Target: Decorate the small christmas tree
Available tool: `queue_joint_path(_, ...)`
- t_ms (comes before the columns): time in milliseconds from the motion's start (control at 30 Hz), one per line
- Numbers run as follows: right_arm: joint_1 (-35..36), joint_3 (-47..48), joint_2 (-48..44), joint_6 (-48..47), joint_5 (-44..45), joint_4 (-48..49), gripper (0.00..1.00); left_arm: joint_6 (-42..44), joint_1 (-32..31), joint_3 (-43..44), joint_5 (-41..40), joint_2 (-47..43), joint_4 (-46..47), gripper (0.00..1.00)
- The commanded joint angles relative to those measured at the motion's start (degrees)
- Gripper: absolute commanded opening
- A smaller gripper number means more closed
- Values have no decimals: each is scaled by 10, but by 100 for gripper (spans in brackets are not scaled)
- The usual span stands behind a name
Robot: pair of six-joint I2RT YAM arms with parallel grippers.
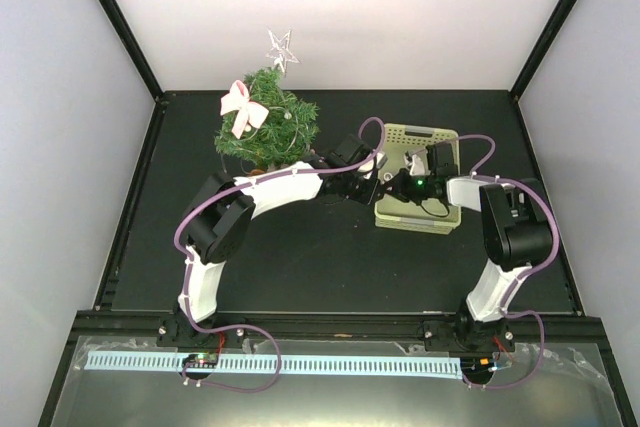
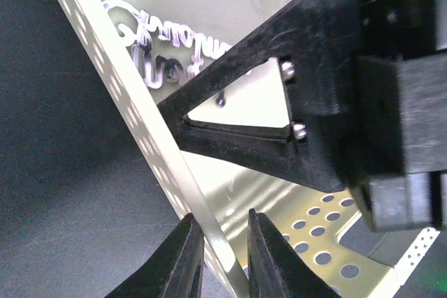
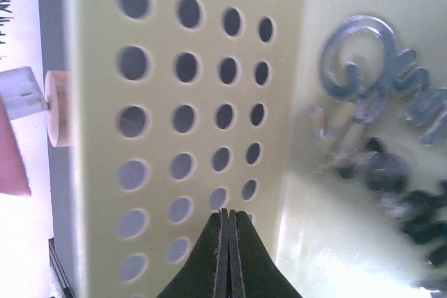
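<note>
I see the black table (image 1: 300,257) with the small christmas tree (image 1: 275,132) standing at its back left, a pink bow (image 1: 243,107) on it and a silver star (image 1: 282,49) on top. The pale green basket (image 1: 425,131) sits right of centre. My left gripper (image 2: 222,215) is clamped on the basket's wall; my right gripper (image 3: 226,213) is inside, fingers pressed together on nothing, near a silver script ornament (image 3: 363,54)

You had a pale green perforated basket (image 1: 441,133) sitting on the black tabletop (image 1: 300,267), right of centre. Inside it, a silvery script-lettering ornament (image 3: 360,57) lay on the floor, close to a holed wall.
</note>
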Motion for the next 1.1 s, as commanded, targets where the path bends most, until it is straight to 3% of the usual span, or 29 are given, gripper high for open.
queue_joint_path(0,3,18,-47,-26,36,-40,1,11,-8,10,5,-20,6,18)
queue_joint_path(200,3,44,-66,-72,131,-149,3,11,-8,10,5,-22,6,18)
queue_joint_path(300,3,76,-78,-108,240,-222,32,10,-9,9,6,-22,6,18)
queue_joint_path(500,4,163,-48,-232,286,-324,60,7,-8,9,8,-18,12,18)
queue_joint_path(733,5,256,15,-385,277,-412,65,13,-9,13,11,-15,7,18)
queue_joint_path(1067,30,228,-3,-591,261,-383,73,16,-9,13,14,-15,13,18)
